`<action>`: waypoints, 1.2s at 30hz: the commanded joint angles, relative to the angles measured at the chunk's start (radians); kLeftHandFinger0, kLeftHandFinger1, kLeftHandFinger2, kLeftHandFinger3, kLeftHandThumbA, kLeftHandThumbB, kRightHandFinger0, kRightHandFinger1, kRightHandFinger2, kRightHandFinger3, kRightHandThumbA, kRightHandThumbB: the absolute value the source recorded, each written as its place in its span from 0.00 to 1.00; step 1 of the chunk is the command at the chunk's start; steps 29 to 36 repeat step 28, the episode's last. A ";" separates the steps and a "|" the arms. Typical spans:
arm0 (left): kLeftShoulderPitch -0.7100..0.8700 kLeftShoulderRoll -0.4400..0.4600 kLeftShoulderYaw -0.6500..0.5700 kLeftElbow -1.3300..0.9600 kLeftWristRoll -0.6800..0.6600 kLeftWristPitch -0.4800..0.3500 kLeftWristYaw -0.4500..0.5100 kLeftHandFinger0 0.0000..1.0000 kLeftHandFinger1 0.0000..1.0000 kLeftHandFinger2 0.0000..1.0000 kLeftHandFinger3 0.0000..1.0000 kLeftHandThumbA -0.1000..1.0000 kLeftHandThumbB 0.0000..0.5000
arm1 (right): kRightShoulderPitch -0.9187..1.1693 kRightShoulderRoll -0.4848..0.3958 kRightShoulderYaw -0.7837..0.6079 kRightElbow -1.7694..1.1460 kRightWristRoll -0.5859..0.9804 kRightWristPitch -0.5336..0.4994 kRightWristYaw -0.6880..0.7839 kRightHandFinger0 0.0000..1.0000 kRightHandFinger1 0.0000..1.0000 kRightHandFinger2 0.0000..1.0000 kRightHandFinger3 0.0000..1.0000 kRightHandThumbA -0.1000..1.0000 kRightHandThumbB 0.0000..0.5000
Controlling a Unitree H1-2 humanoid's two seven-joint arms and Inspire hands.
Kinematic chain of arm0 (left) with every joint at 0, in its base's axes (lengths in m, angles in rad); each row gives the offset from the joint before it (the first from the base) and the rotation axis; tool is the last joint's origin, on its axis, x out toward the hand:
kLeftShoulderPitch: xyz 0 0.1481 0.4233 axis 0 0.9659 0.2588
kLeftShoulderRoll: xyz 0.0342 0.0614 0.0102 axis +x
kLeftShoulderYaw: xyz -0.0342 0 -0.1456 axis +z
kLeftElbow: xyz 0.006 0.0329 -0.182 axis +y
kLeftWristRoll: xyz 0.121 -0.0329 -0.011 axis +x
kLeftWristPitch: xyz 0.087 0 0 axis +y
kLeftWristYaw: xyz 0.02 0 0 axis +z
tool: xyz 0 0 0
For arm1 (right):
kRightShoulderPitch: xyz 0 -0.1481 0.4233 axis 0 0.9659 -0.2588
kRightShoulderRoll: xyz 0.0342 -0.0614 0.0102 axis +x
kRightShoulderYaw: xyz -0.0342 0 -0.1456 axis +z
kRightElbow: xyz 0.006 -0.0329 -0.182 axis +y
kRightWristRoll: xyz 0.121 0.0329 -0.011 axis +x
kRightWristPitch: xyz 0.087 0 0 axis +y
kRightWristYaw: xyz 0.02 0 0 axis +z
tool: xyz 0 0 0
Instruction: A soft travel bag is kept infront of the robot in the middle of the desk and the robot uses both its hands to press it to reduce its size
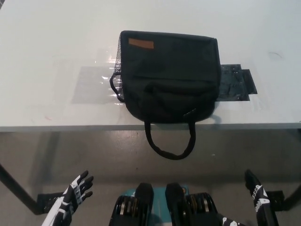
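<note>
A black soft travel bag [169, 77] with a small brown label lies flat on the white desk [51, 47], its front edge at the desk's near edge. Its carry handle [169, 141] hangs down over that edge. My white left hand [70, 200] is low at the bottom left, below the desk, its fingers spread and holding nothing. My black right hand [257, 200] is low at the bottom right, also below the desk, fingers pointing up and holding nothing. Both hands are well apart from the bag.
A dark plastic sheet [237, 82] lies on the desk at the bag's right side. A clear taped patch [91, 84] shines to the bag's left. A dark desk leg [16, 188] runs down at the bottom left beside my left hand.
</note>
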State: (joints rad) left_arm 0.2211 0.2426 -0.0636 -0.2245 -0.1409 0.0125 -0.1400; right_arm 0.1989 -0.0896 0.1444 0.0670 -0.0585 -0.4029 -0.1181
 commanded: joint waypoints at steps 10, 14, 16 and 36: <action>0.012 0.030 -0.003 -0.045 0.058 0.028 -0.033 1.00 1.00 1.00 1.00 1.00 0.03 | -0.020 0.012 -0.014 -0.016 0.026 -0.067 0.049 1.00 1.00 1.00 1.00 1.00 0.57; 0.005 0.031 -0.005 -0.046 0.071 0.025 -0.037 1.00 1.00 1.00 1.00 1.00 0.00 | -0.018 0.010 -0.015 -0.034 0.032 -0.053 0.060 1.00 1.00 1.00 1.00 1.00 0.54; 0.007 0.027 0.000 -0.047 0.065 0.024 -0.036 1.00 1.00 1.00 1.00 1.00 0.00 | -0.016 0.005 -0.014 -0.048 0.043 -0.037 0.073 1.00 1.00 1.00 1.00 1.00 0.55; 0.115 -0.070 0.089 -0.103 -0.018 0.111 0.006 1.00 1.00 1.00 1.00 1.00 0.07 | 0.003 0.020 0.002 -0.041 0.073 -0.048 0.118 1.00 1.00 1.00 1.00 1.00 0.44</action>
